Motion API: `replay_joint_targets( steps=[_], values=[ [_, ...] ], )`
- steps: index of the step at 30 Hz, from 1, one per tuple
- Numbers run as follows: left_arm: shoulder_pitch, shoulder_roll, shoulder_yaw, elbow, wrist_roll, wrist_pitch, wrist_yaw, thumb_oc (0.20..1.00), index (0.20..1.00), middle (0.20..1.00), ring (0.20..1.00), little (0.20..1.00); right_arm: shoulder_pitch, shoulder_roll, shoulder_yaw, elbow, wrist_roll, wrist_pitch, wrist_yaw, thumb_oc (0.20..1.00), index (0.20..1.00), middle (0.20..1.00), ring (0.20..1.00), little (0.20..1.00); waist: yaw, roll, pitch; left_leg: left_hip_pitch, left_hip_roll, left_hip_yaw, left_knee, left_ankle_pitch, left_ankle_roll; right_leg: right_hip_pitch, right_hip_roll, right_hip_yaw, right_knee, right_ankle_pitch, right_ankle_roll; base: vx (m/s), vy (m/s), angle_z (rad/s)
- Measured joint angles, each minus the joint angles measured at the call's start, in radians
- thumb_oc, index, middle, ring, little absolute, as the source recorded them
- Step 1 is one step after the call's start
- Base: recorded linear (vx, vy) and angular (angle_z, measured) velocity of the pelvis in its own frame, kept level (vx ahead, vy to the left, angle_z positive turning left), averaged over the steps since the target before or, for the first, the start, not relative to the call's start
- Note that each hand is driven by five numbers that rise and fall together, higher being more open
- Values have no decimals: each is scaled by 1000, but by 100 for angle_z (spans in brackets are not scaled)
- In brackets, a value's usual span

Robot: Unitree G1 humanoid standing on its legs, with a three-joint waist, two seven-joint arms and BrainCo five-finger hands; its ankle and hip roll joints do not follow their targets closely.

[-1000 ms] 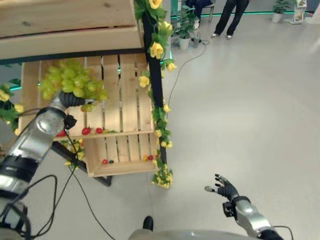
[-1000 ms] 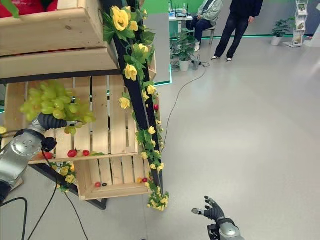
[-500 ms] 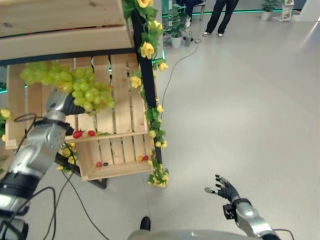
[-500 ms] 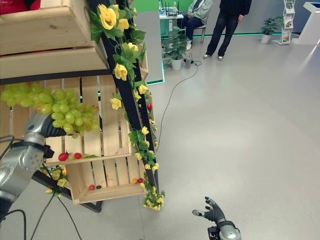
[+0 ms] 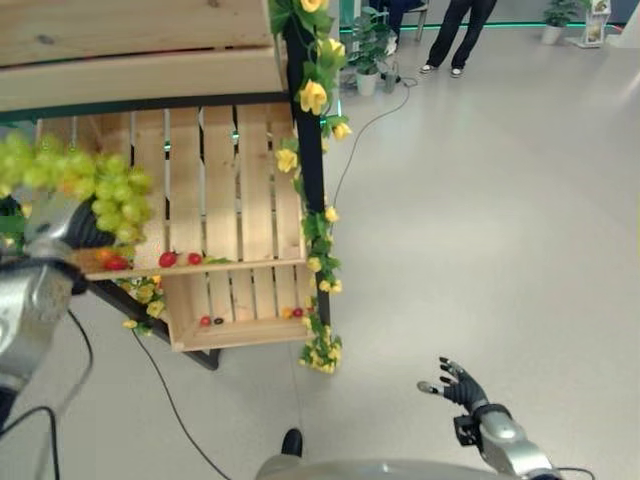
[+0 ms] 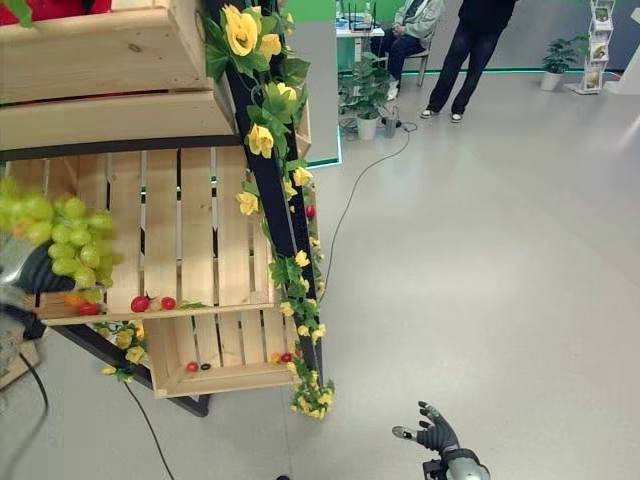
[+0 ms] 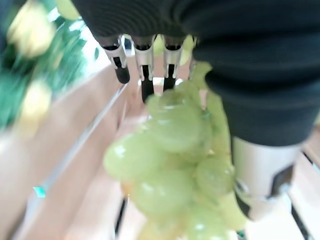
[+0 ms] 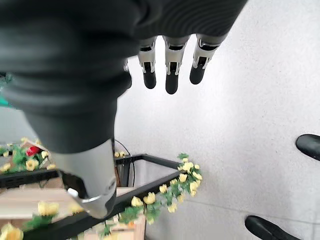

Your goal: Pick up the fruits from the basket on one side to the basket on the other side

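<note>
Grapes in the left hand, clear of the crates

The left hand (image 7: 165,55) has its fingers and thumb curled round a bunch of green grapes (image 5: 85,185), carried in the air in front of the wooden rack (image 5: 215,180) at its left edge — lifted off any shelf, likely so the bunch hangs free for the carry to the other side. A few small red fruits (image 5: 180,259) lie on the shelf lip just below it. The right hand (image 5: 455,385) hangs low over the bare floor (image 5: 480,200), well apart from the rack, fingers straight and spread, holding nothing — idle, probably kept out of the way.
</note>
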Motion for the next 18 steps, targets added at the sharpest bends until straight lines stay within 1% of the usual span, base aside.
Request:
replay_joint_targets(
  steps=[1, 2, 4, 6, 7, 8, 9, 11, 12, 13, 15, 18],
  values=[
    [-71, 43, -108, 37, 6, -26, -32, 1000, 1000, 1000, 1000, 1000, -12, 0, 9, -1, -1, 0, 8, 1000, 1000, 1000, 1000, 1000, 1, 0, 0, 0, 0, 1, 0, 1, 0, 1, 0, 2, 2, 4, -3, 8, 12, -8],
    [-82, 61, -135, 43, 11, -33, -46, 1000, 1000, 1000, 1000, 1000, -13, 1, 9, -3, -3, -1, 9, 1000, 1000, 1000, 1000, 1000, -5, 0, 0, 0, 0, 1, 0, 1, 0, 1, 0, 3, 5, 5, -2, -1, 10, -9],
    [-127, 122, -225, 78, 24, -55, -100, 1000, 1000, 1000, 1000, 1000, -13, 0, 19, -4, -20, 0, 19, 1000, 1000, 1000, 1000, 1000, -28, 3, 0, 0, -1, 2, 0, 1, 0, 0, -1, 5, 5, 6, -4, -4, 11, -4],
    [-168, 114, -243, 107, 24, -54, -106, 1000, 1000, 1000, 1000, 1000, -11, 0, 32, -3, -20, 0, 23, 1000, 1000, 1000, 1000, 1000, -30, 6, 1, 1, -1, 3, 0, 1, 0, -1, -1, 7, 5, 6, -4, 0, 0, 0],
    [-216, 112, -265, 115, 22, -54, -103, 1000, 1000, 1000, 1000, 1000, -10, 3, 40, -2, -20, 0, 30, 1000, 1000, 1000, 1000, 1000, -27, 6, 1, 1, 1, 3, 0, 1, 0, -1, 0, 7, 5, 6, -5, 0, 0, 0],
    [-227, 112, -266, 113, 23, -54, -101, 1000, 1000, 1000, 1000, 1000, -11, 4, 45, -2, -21, 0, 31, 1000, 1000, 1000, 1000, 1000, -29, 6, 1, 1, 1, 3, 1, 1, 0, -1, 0, 7, 5, 6, -5, 0, 0, 0],
    [-273, 111, -280, 99, 27, -53, -89, 1000, 1000, 1000, 1000, 1000, -12, 5, 51, 0, -21, -1, 33, 1000, 1000, 1000, 1000, 1000, -27, 7, 1, 1, 0, 4, 0, 1, 0, -1, 0, 8, 5, 6, -4, 0, 0, 0],
    [-296, 111, -280, 92, 36, -53, -74, 1000, 1000, 1000, 1000, 1000, -12, 6, 51, 0, -21, -1, 32, 1000, 1000, 1000, 1000, 1000, -30, 9, 0, 1, -1, 4, 0, 1, 0, -1, -2, 8, 5, 6, -4, 0, 0, 0],
    [-350, 111, -330, 99, 100, -51, -65, 1000, 1000, 1000, 1000, 1000, -10, 4, 54, 5, -21, -2, 32, 1000, 1000, 1000, 1000, 1000, -30, 11, -2, 2, -1, 4, 0, 1, 0, 0, -2, 8, 5, 5, -2, 0, 0, 0],
    [-366, 111, -352, 99, 112, -51, -64, 1000, 1000, 1000, 1000, 1000, -10, 3, 54, 6, -21, -2, 32, 1000, 1000, 1000, 1000, 1000, -29, 12, -3, 2, -1, 4, 0, 1, 0, 0, -2, 8, 5, 5, -3, 0, 0, 0],
    [-443, 106, -474, 129, 173, -59, -68, 1000, 1000, 1000, 1000, 1000, -19, -1, 70, 5, -21, -2, 33, 1000, 1000, 1000, 1000, 1000, -33, 19, -8, 2, -1, 5, 0, 2, 0, -4, -2, 10, 4, 7, -4, 1, 6, -2],
    [-453, 106, -503, 138, 179, -67, -74, 1000, 1000, 1000, 1000, 1000, -22, 0, 70, 2, -21, -3, 33, 1000, 1000, 1000, 1000, 1000, -48, 24, -10, 1, 0, 9, 0, 2, 0, -5, -2, 12, 5, 8, -6, -8, 7, -5]
  ],
)
